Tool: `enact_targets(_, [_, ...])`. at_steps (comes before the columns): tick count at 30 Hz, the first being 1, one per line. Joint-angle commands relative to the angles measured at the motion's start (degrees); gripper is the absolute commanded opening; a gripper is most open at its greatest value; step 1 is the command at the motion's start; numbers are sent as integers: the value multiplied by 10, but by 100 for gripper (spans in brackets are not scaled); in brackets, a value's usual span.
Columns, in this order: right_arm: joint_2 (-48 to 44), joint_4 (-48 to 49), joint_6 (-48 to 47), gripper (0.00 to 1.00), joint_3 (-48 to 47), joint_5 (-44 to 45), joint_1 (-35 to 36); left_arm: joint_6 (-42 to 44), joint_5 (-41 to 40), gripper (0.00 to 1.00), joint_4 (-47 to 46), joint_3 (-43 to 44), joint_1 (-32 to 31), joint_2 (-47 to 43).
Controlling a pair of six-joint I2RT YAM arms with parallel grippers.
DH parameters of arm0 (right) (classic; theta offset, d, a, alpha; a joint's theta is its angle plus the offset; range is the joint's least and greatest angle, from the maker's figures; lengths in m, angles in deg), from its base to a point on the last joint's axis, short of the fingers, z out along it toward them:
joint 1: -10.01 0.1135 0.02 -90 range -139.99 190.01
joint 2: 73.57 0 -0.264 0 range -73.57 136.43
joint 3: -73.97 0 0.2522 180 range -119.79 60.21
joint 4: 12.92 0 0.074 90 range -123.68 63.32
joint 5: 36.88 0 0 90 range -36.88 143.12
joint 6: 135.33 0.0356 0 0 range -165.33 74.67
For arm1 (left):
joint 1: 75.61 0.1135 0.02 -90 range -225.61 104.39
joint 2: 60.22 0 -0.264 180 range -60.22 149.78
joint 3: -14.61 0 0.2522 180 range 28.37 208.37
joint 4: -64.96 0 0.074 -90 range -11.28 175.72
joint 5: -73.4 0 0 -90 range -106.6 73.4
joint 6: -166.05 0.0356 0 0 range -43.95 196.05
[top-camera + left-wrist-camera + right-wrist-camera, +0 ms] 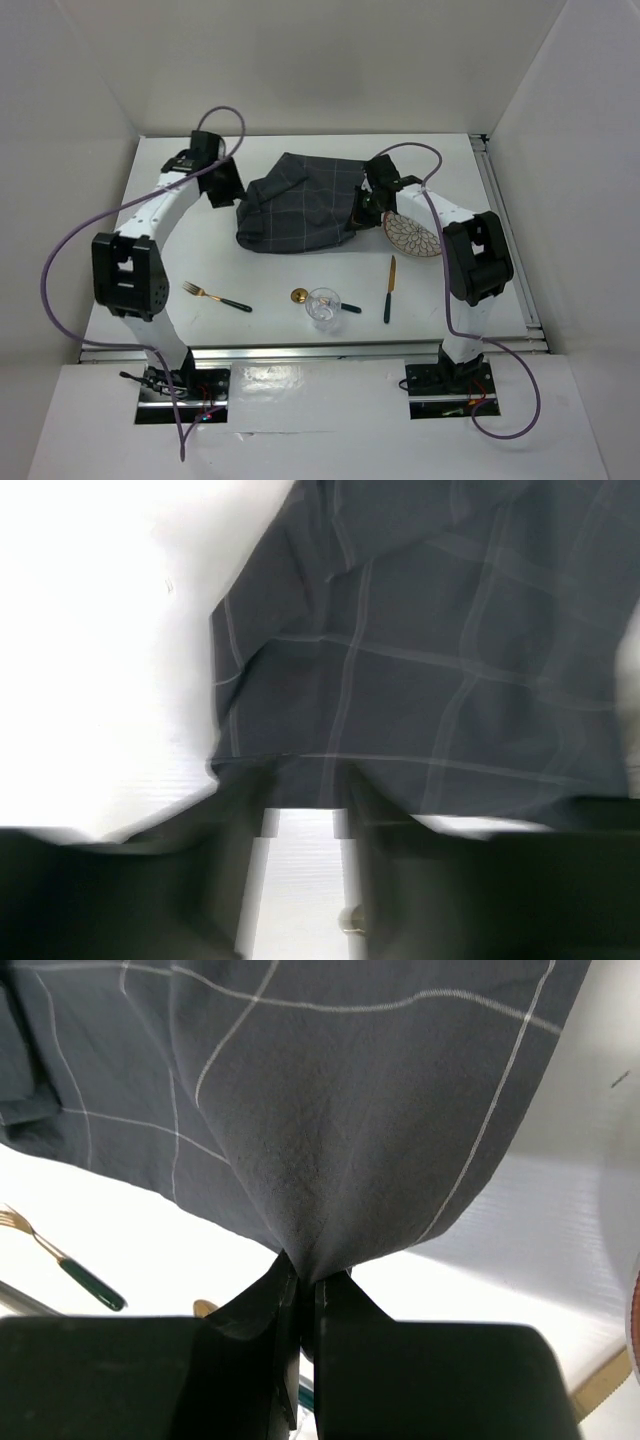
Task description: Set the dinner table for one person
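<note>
My right gripper (300,1285) pinches the grey cloth (330,1110) tight; my left gripper (305,788), blurred, stands spread at its edge, seemingly holding nothing.

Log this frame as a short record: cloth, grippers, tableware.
cloth: crumpled, far centre of table
right gripper: shut on cloth's edge
left gripper: open at cloth's left edge
near row, left to right: fork, spoon, glass, knife
plate: right of cloth

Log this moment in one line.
right gripper: shut on cloth | left gripper: open, at cloth's edge | fork, knife, spoon, glass, plate: on dinner table
</note>
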Motion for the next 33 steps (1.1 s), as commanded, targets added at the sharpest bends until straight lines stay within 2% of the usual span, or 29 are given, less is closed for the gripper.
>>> enact_targets(1, [-28,9,-9,0,-28,12,3,94,-126,59,107,41,-72,59])
enact_targets(3, [-23,3,-9,0,-34,12,3,113,-177,67,128,65,-107,103])
enact_targets(4, [-23,3,-9,0,-34,12,3,128,-236,67,148,89,-141,118])
enact_targets(6, [-23,3,-9,0,-34,12,3,138,-300,67,158,102,-169,153])
enact_targets(11, [-23,3,-9,0,-28,12,3,138,-337,67,181,114,-215,192])
enact_targets(22, [-23,3,-14,0,-22,12,3,113,-426,63,199,138,-233,235])
enact_targets(25, [-18,3,-14,0,-22,12,3,113,-433,70,204,150,-238,248])
enact_targets(30, [-12,-7,-14,0,-34,7,3,124,-455,76,204,155,-252,260])
enact_targets(33, [-7,-13,-19,0,-39,7,3,137,-443,76,198,163,-252,276])
